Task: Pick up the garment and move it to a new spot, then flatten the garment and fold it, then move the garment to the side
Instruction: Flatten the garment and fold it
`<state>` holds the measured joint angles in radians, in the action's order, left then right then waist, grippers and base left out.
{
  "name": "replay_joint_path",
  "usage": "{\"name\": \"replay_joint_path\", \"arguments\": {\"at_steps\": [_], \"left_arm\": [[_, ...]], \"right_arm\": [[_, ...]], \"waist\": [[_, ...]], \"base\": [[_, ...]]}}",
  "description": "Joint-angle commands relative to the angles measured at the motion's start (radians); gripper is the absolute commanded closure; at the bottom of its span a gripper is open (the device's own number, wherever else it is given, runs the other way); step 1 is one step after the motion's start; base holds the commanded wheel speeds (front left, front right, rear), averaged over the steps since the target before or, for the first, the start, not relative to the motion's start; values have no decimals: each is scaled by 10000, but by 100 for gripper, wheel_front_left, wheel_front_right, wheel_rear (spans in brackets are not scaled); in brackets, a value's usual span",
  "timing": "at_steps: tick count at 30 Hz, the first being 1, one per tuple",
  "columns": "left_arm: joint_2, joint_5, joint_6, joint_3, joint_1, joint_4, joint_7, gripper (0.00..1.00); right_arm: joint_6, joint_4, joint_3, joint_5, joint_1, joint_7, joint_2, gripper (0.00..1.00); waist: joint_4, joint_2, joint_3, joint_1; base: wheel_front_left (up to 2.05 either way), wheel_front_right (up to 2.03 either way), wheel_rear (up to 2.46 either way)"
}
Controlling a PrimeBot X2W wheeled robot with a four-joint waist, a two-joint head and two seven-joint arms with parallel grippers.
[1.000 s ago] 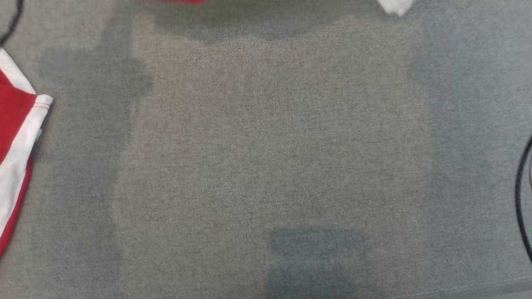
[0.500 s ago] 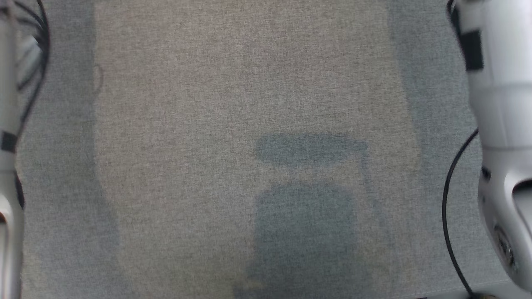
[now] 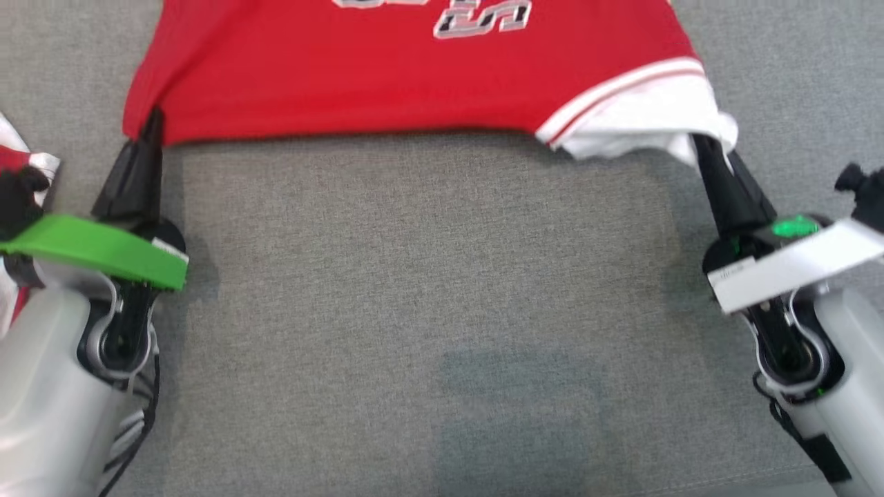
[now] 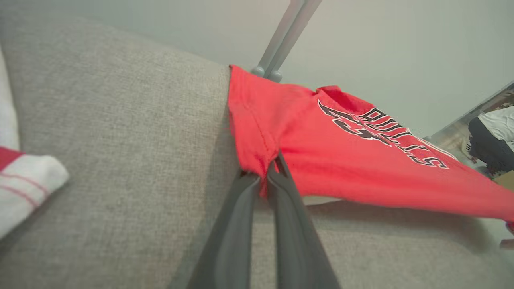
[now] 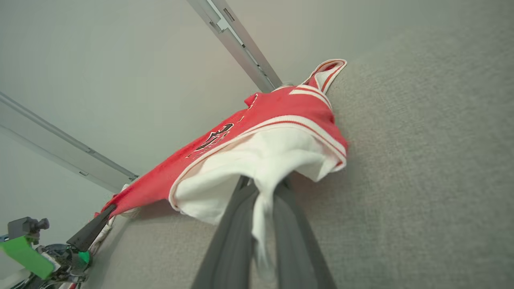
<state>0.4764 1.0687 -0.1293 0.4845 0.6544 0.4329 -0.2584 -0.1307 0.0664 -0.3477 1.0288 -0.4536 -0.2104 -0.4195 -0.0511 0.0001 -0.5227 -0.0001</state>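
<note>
Garment: the red jersey [image 3: 414,76] hangs stretched between the two grippers. Its near hem is raised off the grey surface [image 3: 428,276], and the rest runs toward the far edge.
Left gripper: the left gripper [image 3: 152,123] is pinched tight on the red hem corner, toward the left edge.
Right gripper: the right gripper [image 3: 699,146] is clamped just as tight on a bunched white fold at the other corner, toward the right edge.
Step in hand: I'd say it is carrying the garment to its new spot, ready to lay it flat.
Doing it well: move both arms at one pace with the hem taut and level, then lower them together so the cloth settles smooth.
Watch for: the white fold may be only one layer. Steer clear of the other garment [image 3: 17,155] at the left edge.
</note>
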Motion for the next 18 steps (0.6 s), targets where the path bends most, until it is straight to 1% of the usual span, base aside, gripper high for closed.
{"name": "replay_joint_path", "arguments": {"at_steps": [1,3,6,9,12,13,14,16,18], "left_arm": [[137,-152,-7,-234,-555,-225,-87,100],[63,-410,174,-606,-1513,-701,-79,100],[-49,-826,582,-864,-3250,-1542,-75,100],[-378,-939,1079,-1228,-4997,-2405,-79,100],[-823,-784,1441,-1586,-6613,-3357,-80,100],[-847,-907,1544,-1596,-7007,-3640,-80,100],[-847,-907,1544,-1596,-7007,-3640,-80,100],[-951,-960,1755,-1613,-7576,-4150,-81,100],[-901,-906,1899,-1518,-7913,-4694,81,100]], "right_arm": [[2,-202,17,73,586,-93,-224,100],[8,-471,-36,91,1437,-51,-572,100],[8,-773,-88,188,2649,66,-972,100],[10,-935,-72,181,3822,236,-1356,100],[10,-1332,255,455,4893,260,-1642,100],[11,-1468,433,519,5220,248,-1758,100],[11,-1468,433,519,5220,248,-1758,100],[10,-1898,651,747,5814,339,-1891,100],[10,-2364,892,891,6182,441,-2047,100]], "waist": [[-7,-1,680,1],[-24,-1,980,1],[-109,-1,1352,1],[-175,-1,1586,1],[-179,-1,1641,1],[-158,-1,1644,1],[-158,-1,1644,1],[-88,-1,1641,1],[-28,-1,1628,1]], "base": [[0,0,0],[0,0,0],[0,0,0],[0,0,0],[0,0,0],[0,0,0],[0,0,0],[0,0,0],[0,0,0]]}}
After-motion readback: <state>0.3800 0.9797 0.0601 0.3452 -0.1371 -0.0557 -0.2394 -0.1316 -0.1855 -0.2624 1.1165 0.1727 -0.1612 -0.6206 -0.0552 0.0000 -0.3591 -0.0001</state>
